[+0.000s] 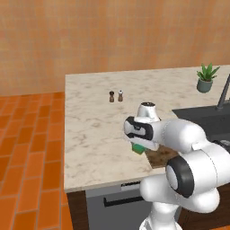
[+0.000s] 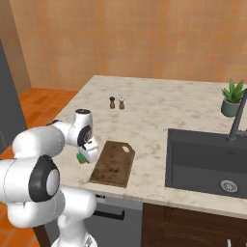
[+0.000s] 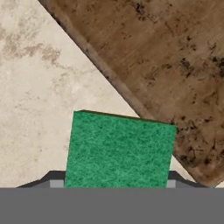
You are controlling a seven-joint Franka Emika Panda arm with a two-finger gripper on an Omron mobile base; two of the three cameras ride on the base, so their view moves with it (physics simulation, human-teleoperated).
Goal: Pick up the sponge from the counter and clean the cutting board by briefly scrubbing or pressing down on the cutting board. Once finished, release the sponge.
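Observation:
The green sponge (image 3: 120,151) sits between my gripper's (image 3: 117,183) two dark fingertips, which press against its left and right sides, so the gripper is shut on it. From the base views the sponge (image 2: 83,157) (image 1: 138,148) hangs under the hand (image 2: 87,144) just off the left edge of the dark brown cutting board (image 2: 113,164) (image 1: 161,157). In the hand view one corner of the sponge overlaps the board's edge (image 3: 166,57). The marble counter (image 3: 39,87) (image 2: 154,116) lies beneath. Whether the sponge touches the counter I cannot tell.
Two small shakers (image 2: 116,102) (image 1: 116,96) stand further back on the counter. The dark sink (image 2: 207,159) with its faucet (image 2: 237,123) lies to the right of the board, a potted plant (image 2: 232,99) behind it. The counter's front edge (image 1: 108,184) is close.

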